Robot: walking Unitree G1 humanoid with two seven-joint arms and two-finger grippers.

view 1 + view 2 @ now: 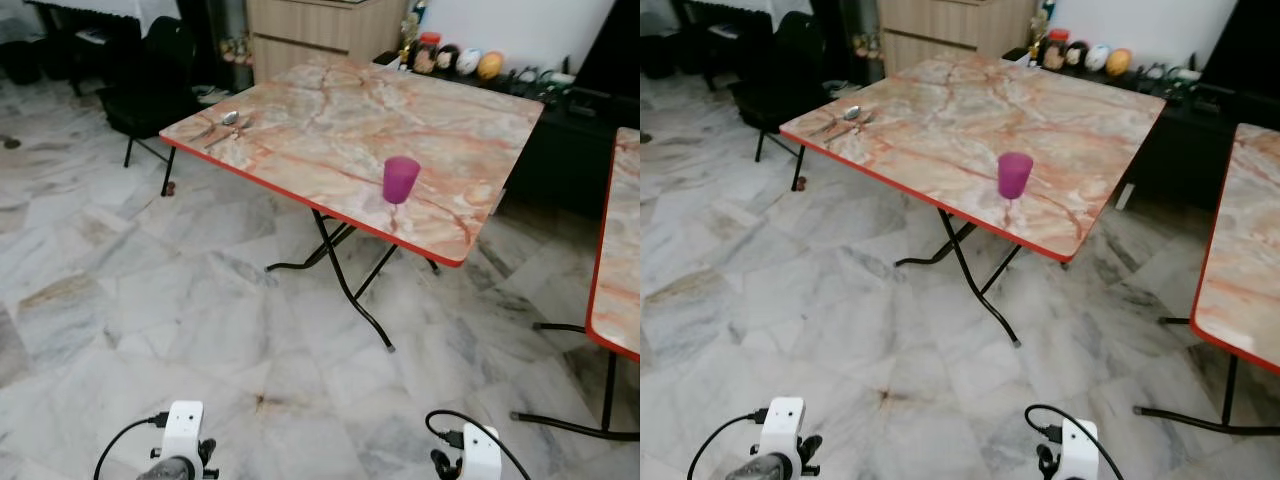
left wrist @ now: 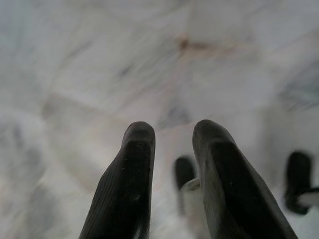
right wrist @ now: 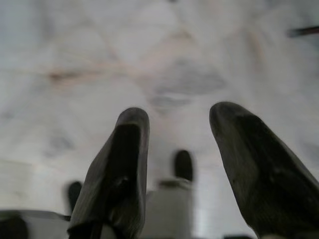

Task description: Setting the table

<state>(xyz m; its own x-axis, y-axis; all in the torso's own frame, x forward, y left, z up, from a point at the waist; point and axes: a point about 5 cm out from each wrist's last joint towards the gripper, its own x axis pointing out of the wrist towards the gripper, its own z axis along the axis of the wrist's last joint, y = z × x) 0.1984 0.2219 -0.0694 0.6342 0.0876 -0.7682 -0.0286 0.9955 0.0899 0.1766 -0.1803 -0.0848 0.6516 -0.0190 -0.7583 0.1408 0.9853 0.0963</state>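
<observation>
A purple cup stands upright near the front edge of a marble-patterned folding table with a red rim. A spoon and other cutlery lie at the table's far left corner. Both arms hang low in front of me, well short of the table. My left gripper is open over the marble floor, with nothing between its fingers. Open and empty too, my right gripper points down at the floor.
A second marble-topped table stands at the right edge. A black chair sits beyond the table's left corner. A wooden cabinet and a low dark shelf with jars line the back wall. Marble floor lies between me and the table.
</observation>
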